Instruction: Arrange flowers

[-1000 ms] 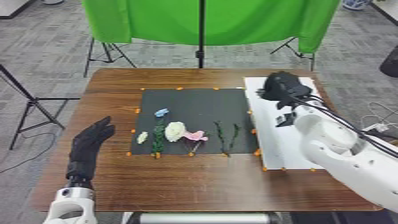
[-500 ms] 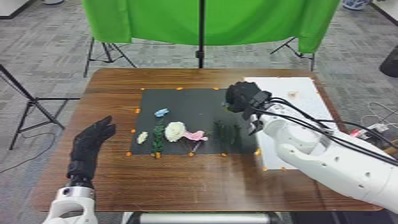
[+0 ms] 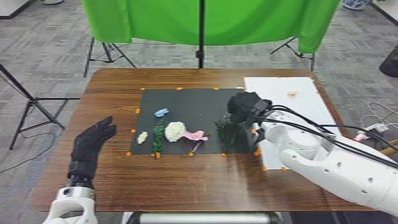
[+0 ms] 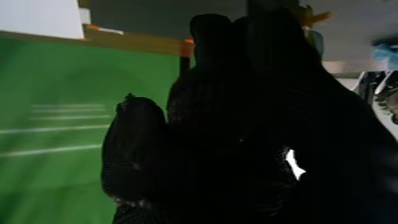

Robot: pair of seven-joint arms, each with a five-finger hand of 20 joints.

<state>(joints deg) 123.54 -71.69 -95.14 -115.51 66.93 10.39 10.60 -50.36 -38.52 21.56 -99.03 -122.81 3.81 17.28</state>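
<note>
In the head view my right hand [image 3: 246, 106] is over the right part of the dark mat [image 3: 194, 102], at the far end of thin green sprigs [image 3: 226, 131]; whether it holds one is unclear. Left of them lie a pink flower [image 3: 195, 135], a white flower [image 3: 175, 131], a blue flower [image 3: 162, 113] on a green stem [image 3: 158, 137], and a small cream flower [image 3: 142, 137]. My left hand [image 3: 89, 140] lies open left of the mat. In the right wrist view, the glove of my right hand [image 4: 222, 115] is dark, with a blue flower [image 4: 386, 54] beyond it.
A white sheet [image 3: 281, 107] lies right of the mat, with a small pale pinkish piece [image 3: 292, 93] on it. Orange markers line the mat. Past the brown table's [image 3: 178, 180] far edge stand a green cloth [image 3: 258, 25] and a black pole [image 3: 201, 37].
My right hand has moved left from the white sheet to over the mat, then slightly nearer. The pale piece on the sheet has come into sight. My left hand has stayed still.
</note>
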